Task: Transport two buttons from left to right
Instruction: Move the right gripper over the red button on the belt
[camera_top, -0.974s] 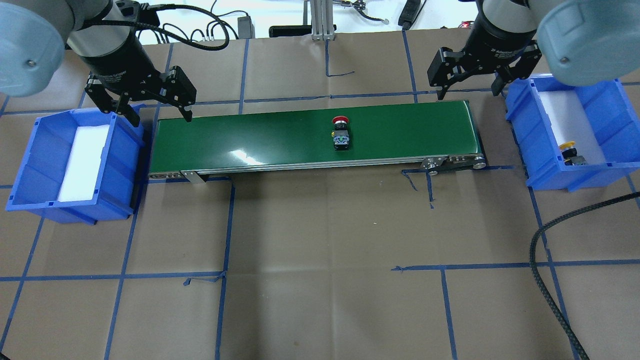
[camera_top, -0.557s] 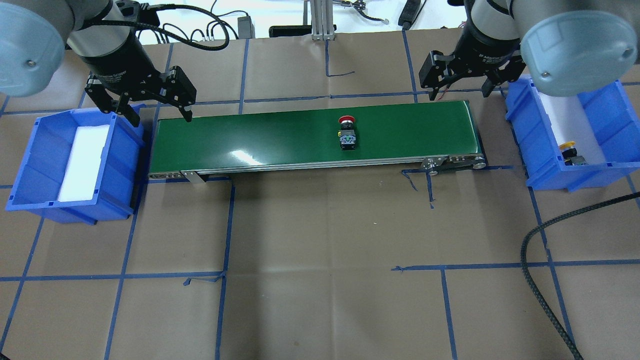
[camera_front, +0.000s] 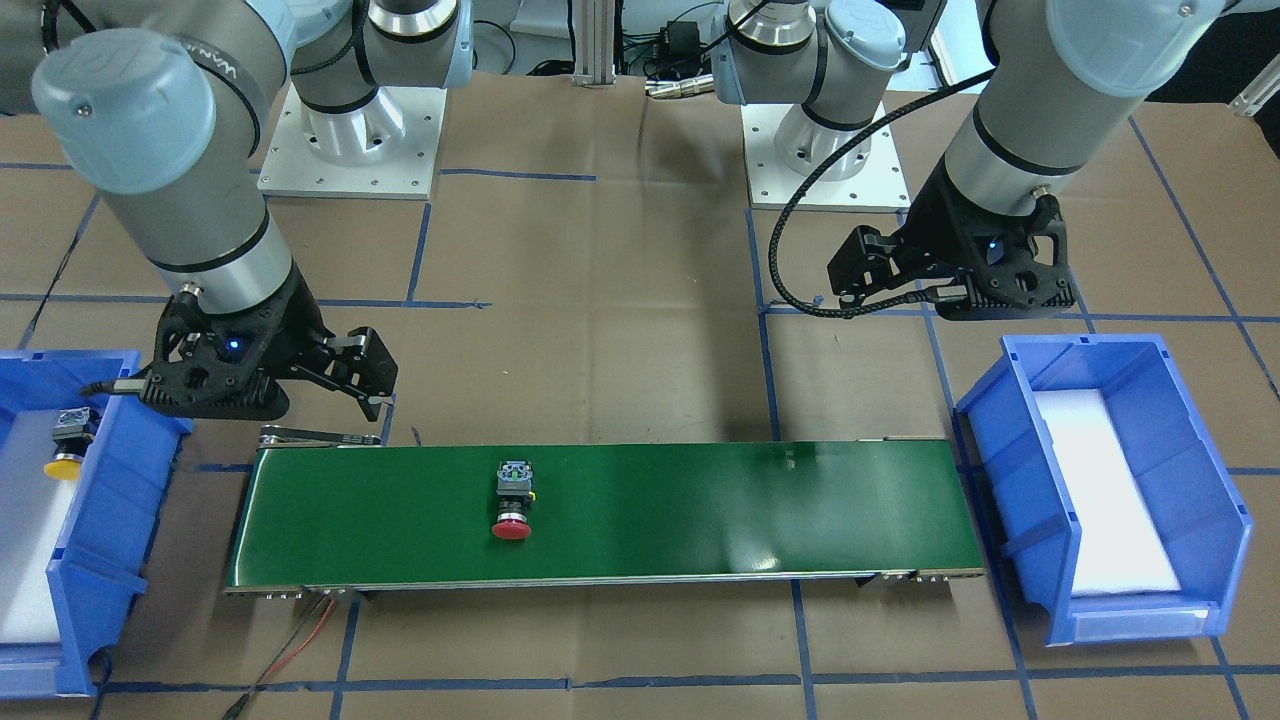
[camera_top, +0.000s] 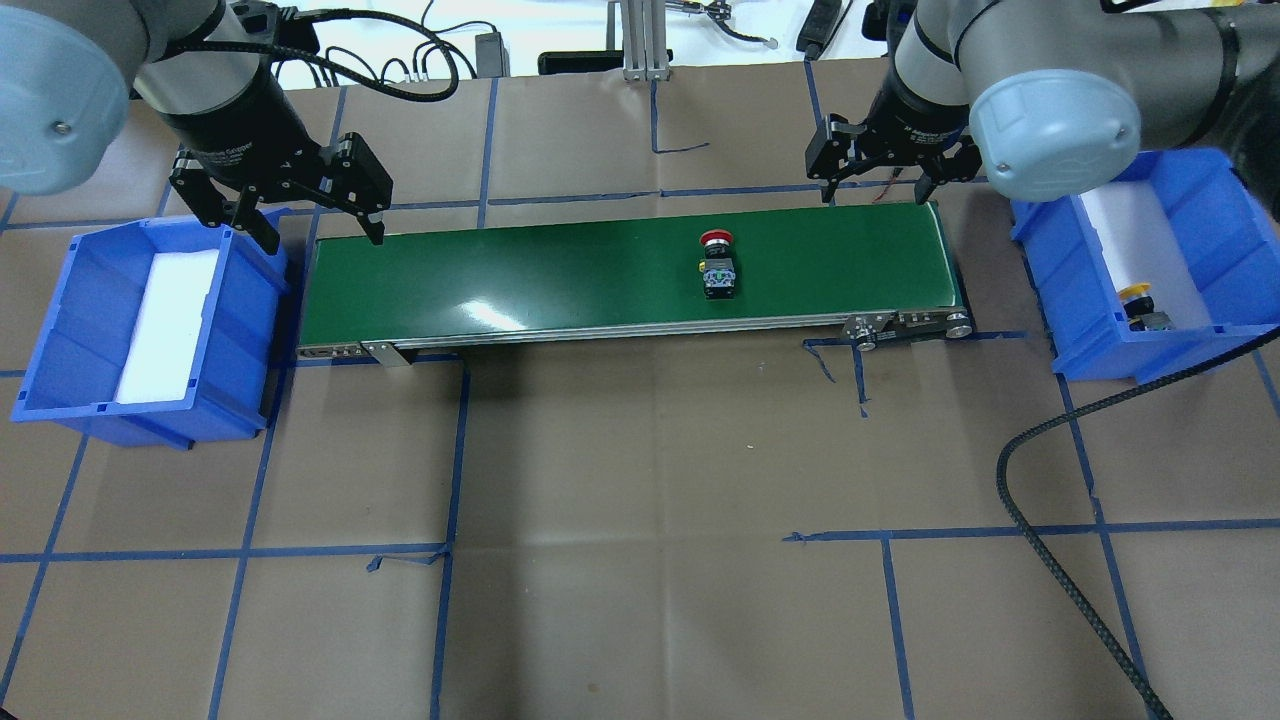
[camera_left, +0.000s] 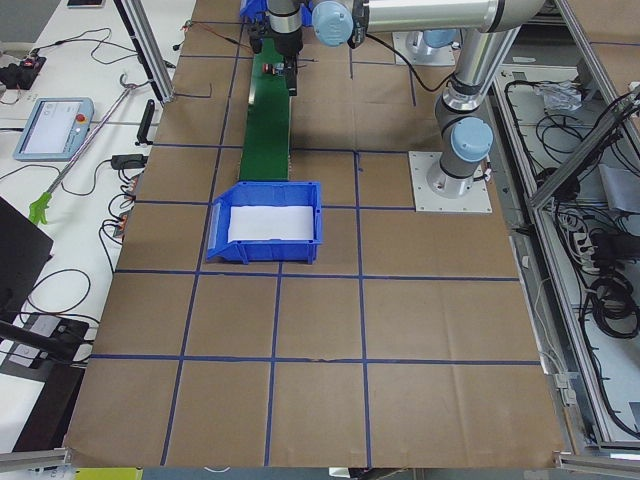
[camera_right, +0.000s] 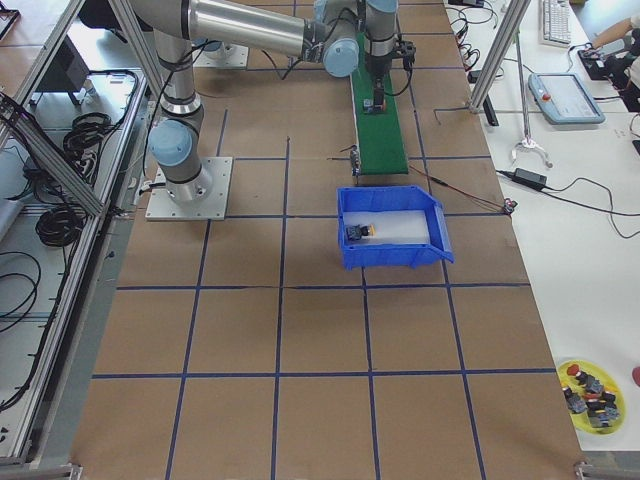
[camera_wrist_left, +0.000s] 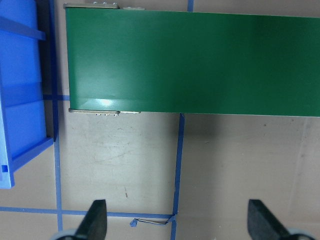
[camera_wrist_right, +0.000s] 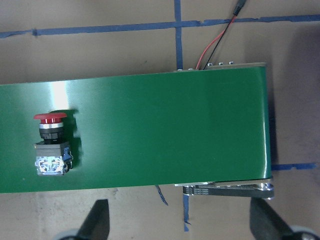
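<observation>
The red button (camera_top: 717, 265) lies on its side on the green conveyor belt (camera_top: 560, 270), right of the middle; it also shows in the front view (camera_front: 513, 505) and the right wrist view (camera_wrist_right: 51, 145). The yellow button (camera_top: 1140, 305) lies in the right blue bin (camera_top: 1230, 210). My right gripper (camera_top: 878, 197) is open and empty above the belt's far edge near its right end, right of the red button. My left gripper (camera_top: 326, 240) is open and empty above the belt's left end, beside the left blue bin (camera_top: 60, 330), which holds only white foam.
A black braided cable (camera_top: 1040, 500) loops over the table at the front right. An aluminium post (camera_top: 640, 40) and loose cables stand behind the belt. A yellow plate with spare parts (camera_right: 590, 385) sits on the side bench.
The red button has travelled right along the belt. My right gripper has moved left from the right bin's edge to the belt's right end. The left arm has not moved.
</observation>
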